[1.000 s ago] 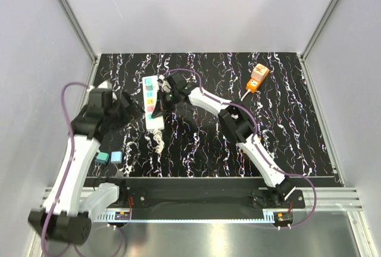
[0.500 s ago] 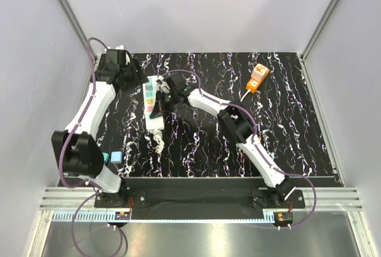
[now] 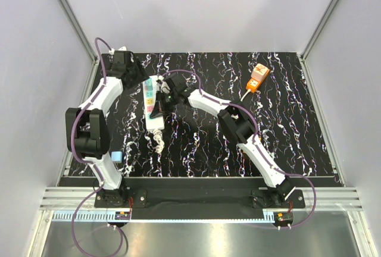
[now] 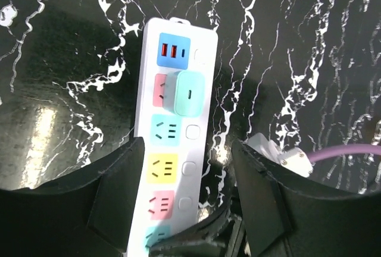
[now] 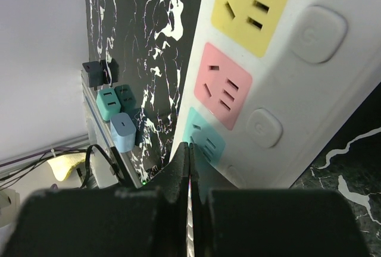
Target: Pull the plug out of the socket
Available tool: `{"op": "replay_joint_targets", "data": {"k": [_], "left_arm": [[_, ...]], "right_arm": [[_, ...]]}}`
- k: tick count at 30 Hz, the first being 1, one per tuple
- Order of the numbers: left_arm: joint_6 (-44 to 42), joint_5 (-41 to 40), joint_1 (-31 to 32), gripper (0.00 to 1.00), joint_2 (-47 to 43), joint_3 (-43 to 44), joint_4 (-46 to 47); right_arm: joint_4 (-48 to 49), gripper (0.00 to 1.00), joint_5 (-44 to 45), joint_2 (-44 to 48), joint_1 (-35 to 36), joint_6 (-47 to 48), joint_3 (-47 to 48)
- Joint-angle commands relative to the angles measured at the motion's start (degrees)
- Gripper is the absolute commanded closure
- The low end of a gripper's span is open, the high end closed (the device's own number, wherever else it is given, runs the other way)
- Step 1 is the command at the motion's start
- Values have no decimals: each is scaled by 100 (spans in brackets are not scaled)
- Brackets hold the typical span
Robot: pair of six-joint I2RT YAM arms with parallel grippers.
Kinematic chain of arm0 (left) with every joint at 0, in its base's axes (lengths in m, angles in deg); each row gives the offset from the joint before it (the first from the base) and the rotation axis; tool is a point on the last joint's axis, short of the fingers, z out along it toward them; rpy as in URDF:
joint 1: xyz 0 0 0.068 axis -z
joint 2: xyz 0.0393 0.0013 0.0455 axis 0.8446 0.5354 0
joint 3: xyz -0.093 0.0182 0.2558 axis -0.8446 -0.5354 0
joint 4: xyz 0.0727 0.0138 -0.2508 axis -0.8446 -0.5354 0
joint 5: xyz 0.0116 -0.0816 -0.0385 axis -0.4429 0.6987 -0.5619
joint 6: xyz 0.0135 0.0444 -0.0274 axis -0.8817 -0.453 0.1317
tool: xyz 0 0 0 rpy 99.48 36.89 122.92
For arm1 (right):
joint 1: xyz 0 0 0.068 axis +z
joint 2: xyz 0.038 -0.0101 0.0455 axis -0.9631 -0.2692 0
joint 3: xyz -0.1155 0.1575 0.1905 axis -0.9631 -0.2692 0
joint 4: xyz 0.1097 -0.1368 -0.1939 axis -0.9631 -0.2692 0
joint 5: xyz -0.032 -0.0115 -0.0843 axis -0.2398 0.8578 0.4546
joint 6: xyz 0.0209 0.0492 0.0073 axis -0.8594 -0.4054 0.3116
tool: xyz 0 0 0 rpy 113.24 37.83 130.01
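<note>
The socket (image 4: 178,150) is a long white power strip with coloured outlets, also seen from above (image 3: 156,123). The plug (image 4: 184,92), a mint-green charger block, sits in the pink outlet just below the blue USB panel. My left gripper (image 4: 187,194) is open and hangs over the strip. One finger (image 4: 116,191) is at the strip's left edge and the other (image 4: 262,203) stands off to its right. The plug lies beyond the fingertips, untouched. My right gripper (image 5: 189,147) is shut, its tips pressing on a cyan outlet (image 5: 205,138).
An orange box (image 3: 259,77) with a white cord lies at the back right. Several loose charger blocks (image 5: 113,111) stand by the near left table edge. Grey walls close in on three sides. The right arm's wrist and purple cable (image 4: 333,153) hang close to my left gripper.
The left arm has swung from the table's left side to the far end of the strip. The right gripper has stayed pressed on the strip.
</note>
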Motion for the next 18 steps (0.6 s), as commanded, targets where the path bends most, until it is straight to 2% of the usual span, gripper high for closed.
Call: {"op": "replay_joint_targets", "data": {"k": [1,9,13,18], "left_arm": [[66,-704,290,35,-178,-207,1045],[-593,-855,379,38,-144,-586,1432],[-778,-434,370,45,323,-419,1670],[-813,-319,379,44,446,-384,1829]], "right_arm": [[-633,100,908,-158,20,394,-523],[-352,100,425,-192,-165,175,-638],[-194,100,161,-193,-217,8,-690],[-71,100,205,-105,-235,16,-840]]}}
